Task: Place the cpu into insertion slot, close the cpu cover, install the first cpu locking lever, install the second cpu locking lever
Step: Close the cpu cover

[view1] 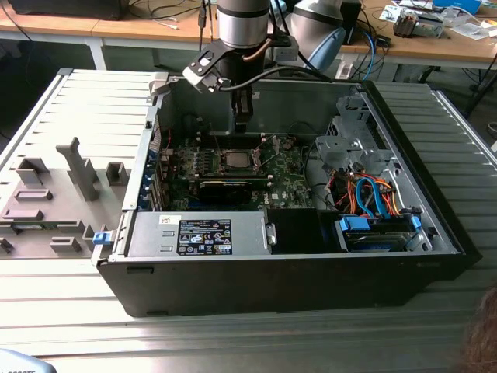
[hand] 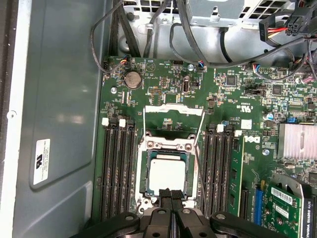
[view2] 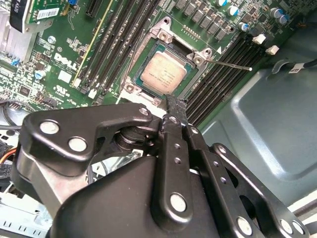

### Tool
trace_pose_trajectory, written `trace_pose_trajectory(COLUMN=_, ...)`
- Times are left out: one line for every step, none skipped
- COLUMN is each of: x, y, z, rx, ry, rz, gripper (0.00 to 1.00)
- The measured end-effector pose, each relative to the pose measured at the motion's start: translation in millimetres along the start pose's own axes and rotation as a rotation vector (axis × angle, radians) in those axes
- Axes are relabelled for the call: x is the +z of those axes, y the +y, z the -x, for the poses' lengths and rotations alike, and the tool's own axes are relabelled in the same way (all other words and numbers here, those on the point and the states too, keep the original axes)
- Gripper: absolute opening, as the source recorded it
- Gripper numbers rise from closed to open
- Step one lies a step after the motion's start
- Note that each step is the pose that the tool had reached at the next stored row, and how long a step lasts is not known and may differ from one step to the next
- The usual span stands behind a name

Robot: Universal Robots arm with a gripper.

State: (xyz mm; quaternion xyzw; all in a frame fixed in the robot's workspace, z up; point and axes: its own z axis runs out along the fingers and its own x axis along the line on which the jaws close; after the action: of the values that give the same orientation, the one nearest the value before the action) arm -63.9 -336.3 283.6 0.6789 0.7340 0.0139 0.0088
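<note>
cpu (hand: 167,176) flat, cpu cover (hand: 166,145) open, claw (hand: 171,194) near

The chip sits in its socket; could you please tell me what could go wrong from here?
The gripper hangs close beside the chip; a push off target might scrape it or the board. The thin lever sticks out unlatched, and the shut gripper might slip off and bend it.

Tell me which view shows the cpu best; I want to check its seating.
The second wrist view: the cpu shows whole, near and uncovered. The first wrist view faces the cpu squarely, but the gripper hides one edge. In the exterior view the cpu is a small pale square below the arm.
</note>
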Motion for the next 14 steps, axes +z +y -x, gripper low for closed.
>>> trace_pose_trajectory(x=0.0, y=0.0, z=0.1, rx=0.000, ry=-0.0001, rz=0.0000, gripper=0.11)
trace_pose_trajectory(x=0.0, y=0.2, z=0.2, rx=0.000, ry=-0.0001, rz=0.0000, gripper=0.11)
trace_pose_trajectory(x=0.0, y=0.3, z=0.4, rx=0.000, ry=0.0000, rz=0.0000, gripper=0.11)
trace_pose_trajectory(x=0.0, y=0.6, z=0.6, rx=0.000, ry=-0.0001, rz=0.0000, gripper=0.11)
trace_pose_trajectory(x=0.0, y=1.2, z=0.8, rx=0.000, ry=-0.0001, rz=0.0000, gripper=0.11)
trace_pose_trajectory(x=0.0, y=2.1, z=1.0, rx=0.000, ry=-0.0001, rz=0.0000, gripper=0.11)
trace_pose_trajectory(x=0.1, y=2.8, z=1.1, rx=0.000, ry=0.0000, rz=0.0000, gripper=0.11)
trace_pose_trajectory(x=0.1, y=3.1, z=1.2, rx=0.000, ry=0.0000, rz=0.0000, gripper=0.11)
trace_pose_trajectory(x=0.1, y=3.4, z=1.3, rx=0.000, ry=0.0000, rz=0.0000, gripper=0.11)
trace_pose_trajectory(x=0.1, y=3.9, z=1.4, rx=0.000, ry=-0.0001, rz=0.0000, gripper=0.11)
trace_pose_trajectory(x=0.1, y=4.5, z=1.4, rx=0.000, ry=0.0000, rz=0.0000, gripper=0.11)
trace_pose_trajectory(x=0.1, y=5.0, z=1.5, rx=0.000, ry=-0.0001, rz=-0.0001, gripper=0.11)
trace_pose_trajectory(x=0.2, y=6.5, z=1.6, rx=0.000, ry=-0.0001, rz=-0.0001, gripper=0.11)
trace_pose_trajectory(x=0.2, y=7.3, z=1.7, rx=0.000, ry=0.0000, rz=0.0000, gripper=0.11)
